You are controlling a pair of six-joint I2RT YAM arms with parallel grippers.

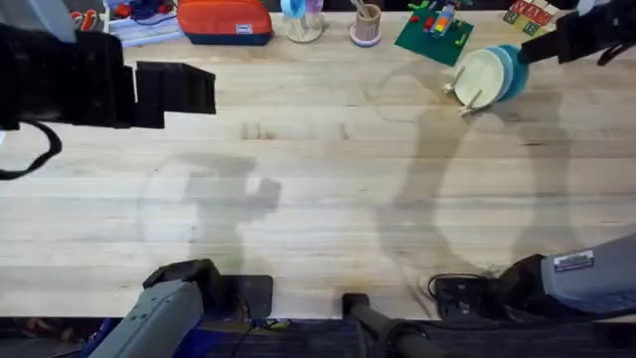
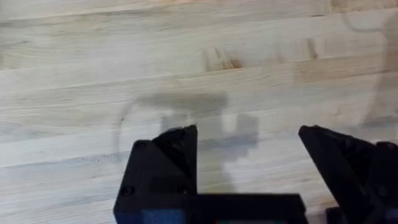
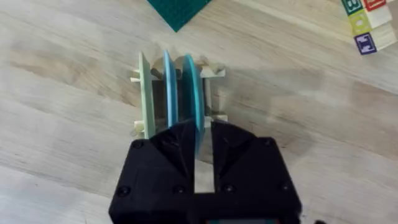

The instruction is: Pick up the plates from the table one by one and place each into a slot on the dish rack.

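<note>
The right hand [image 3: 200, 138] reaches over the pale wooden dish rack [image 3: 212, 73], pinching the thin turquoise plate [image 3: 192, 87] upright beside two others; the left hand [image 2: 247, 140] gapes wide

Turquoise plate [image 3: 191, 93] rim hidden behind fingers [image 3: 177, 149] (grip unclear); blocks [image 3: 364, 18] cropped.

Pale wooden table [image 1: 328, 189] — matt, grainy
</note>
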